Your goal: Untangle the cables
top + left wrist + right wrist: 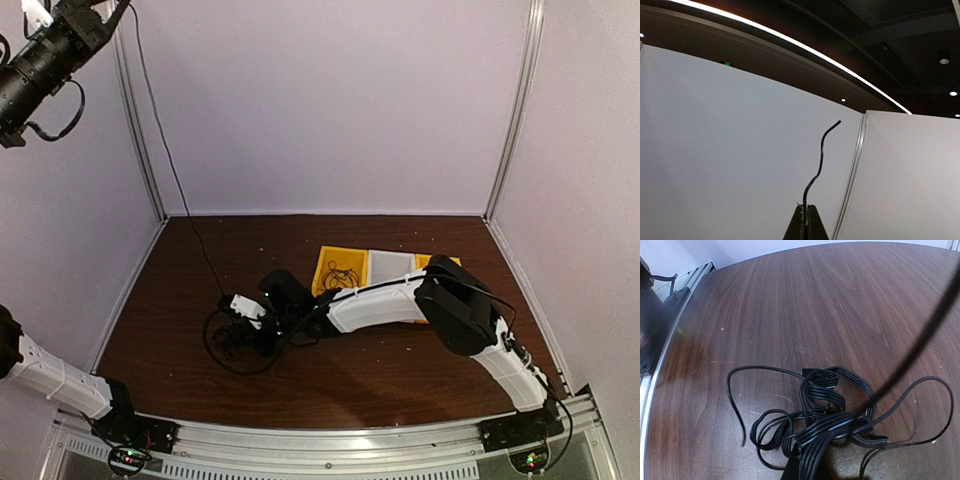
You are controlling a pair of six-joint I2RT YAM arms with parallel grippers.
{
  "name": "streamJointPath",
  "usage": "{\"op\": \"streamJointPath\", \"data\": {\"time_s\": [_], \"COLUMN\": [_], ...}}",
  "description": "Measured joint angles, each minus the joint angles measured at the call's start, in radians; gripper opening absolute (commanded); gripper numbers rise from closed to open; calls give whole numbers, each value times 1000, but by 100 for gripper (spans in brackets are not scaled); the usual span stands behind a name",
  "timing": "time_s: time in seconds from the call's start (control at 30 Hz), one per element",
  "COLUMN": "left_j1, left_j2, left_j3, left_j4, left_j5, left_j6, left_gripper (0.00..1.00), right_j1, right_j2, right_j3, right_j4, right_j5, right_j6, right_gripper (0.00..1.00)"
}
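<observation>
The right gripper (pixel 807 465) is down at the table. Its jaws are closed tight on a flat band of black strands at the near edge of the tangle (pixel 830 410). The tangle is one heap of thin black cable, folded over itself several times. Wider loops spill to the right and one loose end curls off to the left. I cannot tell how many separate cables make it up. It lies on the dark wooden table (pixel 400 380), a little left of the middle.

From the heap a single cable (pixel 170 160) climbs in a nearly straight line toward the far left corner, high above the table. There the left gripper (pixel 805 210) is raised. Its jaws are pressed together on that cable, and a short crooked tip pokes out past the fingertips.

To the right of the tangle lies one tray (pixel 392 265), partly covered by the right arm. It has three sections, two yellow with a grey one between. The left yellow section holds one small black coil (pixel 340 277).
</observation>
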Motion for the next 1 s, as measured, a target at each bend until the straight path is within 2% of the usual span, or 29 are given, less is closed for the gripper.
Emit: {"op": "streamJointPath", "data": {"time_s": [0.17, 0.3, 0.47, 0.6, 0.7, 0.83, 1.0], "left_j1": [0, 0, 0, 0, 0, 0, 0], "left_j2": [56, 43, -53, -114, -132, -133, -163], "left_j3": [193, 199, -14, -237, -361, -456, -518], "left_j4": [117, 195, 264, 272, 251, 198, 172], "left_j5": [25, 24, -2, -31, -54, -77, -86], "left_j6": [85, 132, 157, 150, 143, 133, 106], "left_gripper": [0, 0, 0, 0, 0, 0, 0], "right_j1": [6, 6, 6, 6, 5, -3, -50], "right_j2": [0, -21, -66, -114, -215, -411, -646], "right_j3": [-41, -87, -135, -156, -200, -268, -343], "right_j4": [16, 34, 2, -101, -202, -298, -356], "right_j5": [18, 31, 43, 23, -14, -51, -93], "right_j6": [6, -13, -36, -79, -134, -199, -247], "right_gripper": [0, 1, 27, 48, 61, 68, 70]}}
